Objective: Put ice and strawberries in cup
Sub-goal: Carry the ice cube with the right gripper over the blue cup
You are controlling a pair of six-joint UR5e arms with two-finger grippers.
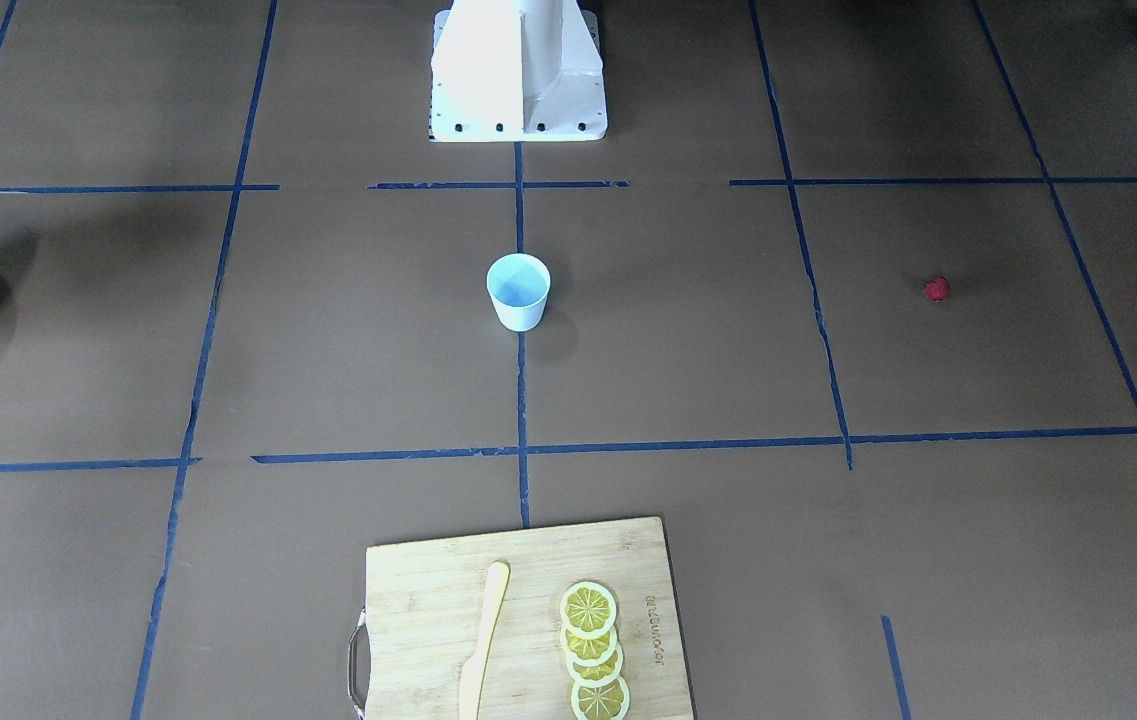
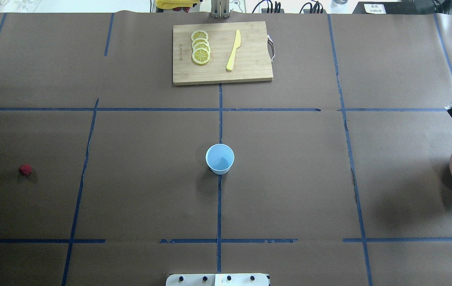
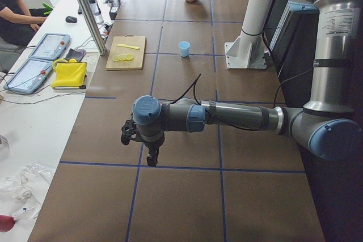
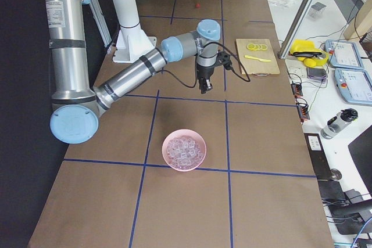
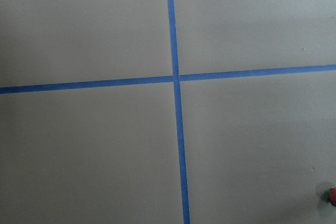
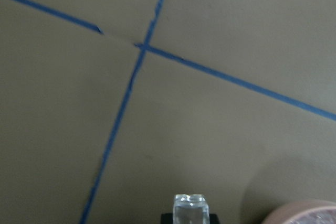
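The white cup (image 2: 220, 159) with a pale blue inside stands upright at the table's middle and looks empty; it also shows in the front view (image 1: 518, 290). One small red strawberry (image 2: 25, 170) lies alone on the table's left side. Ice cubes (image 4: 183, 148) fill the pink bowl (image 4: 168, 156) at the right end. My right gripper (image 4: 203, 88) hangs above the table between bowl and cup, shut on a clear ice cube (image 6: 191, 206). My left gripper (image 3: 150, 157) hovers over the table's left end; I cannot tell whether it is open. The strawberry shows at the left wrist view's lower right edge (image 5: 332, 195).
A wooden cutting board (image 2: 222, 77) at the far middle carries several lemon slices (image 2: 200, 47) and a yellow knife (image 2: 233, 51). The robot's white base (image 1: 518, 70) stands at the near middle edge. Blue tape lines grid the brown table.
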